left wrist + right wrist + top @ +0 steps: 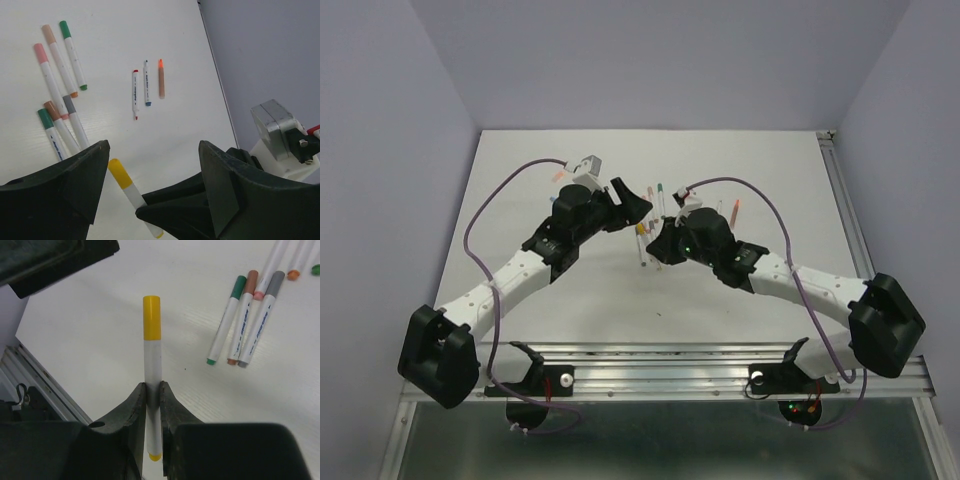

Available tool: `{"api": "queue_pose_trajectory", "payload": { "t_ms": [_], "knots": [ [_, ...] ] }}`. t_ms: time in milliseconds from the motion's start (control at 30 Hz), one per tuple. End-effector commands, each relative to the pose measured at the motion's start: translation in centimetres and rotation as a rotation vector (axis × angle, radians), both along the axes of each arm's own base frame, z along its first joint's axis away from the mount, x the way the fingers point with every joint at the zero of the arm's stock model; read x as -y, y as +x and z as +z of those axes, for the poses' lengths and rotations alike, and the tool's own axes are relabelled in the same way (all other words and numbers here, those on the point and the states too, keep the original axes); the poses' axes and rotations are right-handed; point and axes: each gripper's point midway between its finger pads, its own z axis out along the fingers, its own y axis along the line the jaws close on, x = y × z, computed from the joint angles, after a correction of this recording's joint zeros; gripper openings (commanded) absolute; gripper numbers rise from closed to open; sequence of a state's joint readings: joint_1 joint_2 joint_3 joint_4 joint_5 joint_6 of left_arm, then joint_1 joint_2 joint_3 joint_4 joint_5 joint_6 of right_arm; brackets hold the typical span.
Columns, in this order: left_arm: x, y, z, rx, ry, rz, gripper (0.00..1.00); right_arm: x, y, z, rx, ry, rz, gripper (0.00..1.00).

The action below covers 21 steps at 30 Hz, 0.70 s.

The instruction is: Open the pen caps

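My right gripper (152, 385) is shut on the white barrel of a pen (152, 360) and holds it off the table, its yellow cap (151, 317) still on and pointing away. My left gripper (154, 150) is open. The yellow cap (119, 172) sits just inside its left finger (95, 165) without touching either finger. In the top view the two grippers (635, 208) (652, 238) meet over the table's middle. Other capped pens lie on the table: green, brown and grey (241, 320), plus pink, tan and green (60, 60).
Three small pens, red (135, 92), blue (147, 82) and orange-ended (161, 80), lie side by side further out. The right wrist's grey camera housing (280, 132) is close by the left gripper. An aluminium rail (670, 365) runs along the table's near edge.
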State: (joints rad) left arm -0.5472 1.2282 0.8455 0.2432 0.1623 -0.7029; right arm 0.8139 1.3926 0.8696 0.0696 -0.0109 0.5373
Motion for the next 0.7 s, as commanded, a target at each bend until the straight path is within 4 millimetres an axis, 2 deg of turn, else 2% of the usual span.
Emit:
{"api": "queue_pose_trajectory", "payload": {
  "t_ms": [0,300,433,533,667],
  "knots": [
    [0.4,0.3,1.0,0.029,-0.030,0.033,0.82,-0.4,1.0,3.6,0.083,0.107,-0.084,0.01],
    [0.7,0.5,0.3,0.003,-0.003,0.052,0.82,-0.7,0.9,4.7,0.131,0.131,-0.115,0.01],
    [0.9,0.6,0.0,-0.006,-0.002,0.045,0.78,-0.9,1.2,5.4,0.166,0.150,-0.122,0.01],
    [1.2,0.6,0.0,-0.009,-0.004,0.037,0.73,-1.2,1.3,5.3,0.174,0.149,-0.117,0.01],
    [1.5,0.4,0.0,-0.008,-0.003,0.021,0.57,-1.4,1.7,5.1,0.176,0.141,-0.127,0.01]
  ]
}}
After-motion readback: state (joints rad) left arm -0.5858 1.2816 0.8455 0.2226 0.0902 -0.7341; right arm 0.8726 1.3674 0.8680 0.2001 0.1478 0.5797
